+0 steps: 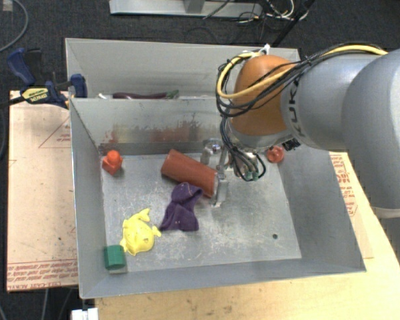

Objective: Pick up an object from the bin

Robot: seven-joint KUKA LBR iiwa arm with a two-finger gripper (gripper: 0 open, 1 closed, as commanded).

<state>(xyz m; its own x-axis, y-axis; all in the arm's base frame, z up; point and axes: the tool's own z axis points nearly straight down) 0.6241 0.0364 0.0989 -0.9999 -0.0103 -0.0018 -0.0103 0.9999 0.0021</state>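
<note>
**A:** Where is the gripper?

**B:** The gripper (217, 189) is down in the middle of the bin (260, 235). It sits at the right end of a red-brown cylinder (185, 168), which lies tilted with its left end farther back. Just on the near side lies a purple crumpled cloth (181, 211), and its far edge meets the cylinder.

**A:** Does it hold either one?

**B:** I can't tell. The orange cover (260, 102) on the wrist and the looped cables (248, 167) hide most of the tool. Whether the jaws stand apart or together can't be made out. Whether the tool touches the cylinder or only stands beside it is unclear too.

**A:** What else is in the bin?

**B:** A small orange piece (111, 161) sits far left by the back wall. A yellow soft lump (139, 232) and a green block (115, 257) lie near left, just beside each other. A red-orange thing (275, 155) peeks out on the right, partly covered by the arm (347, 99), so its shape is hard to read.
</note>
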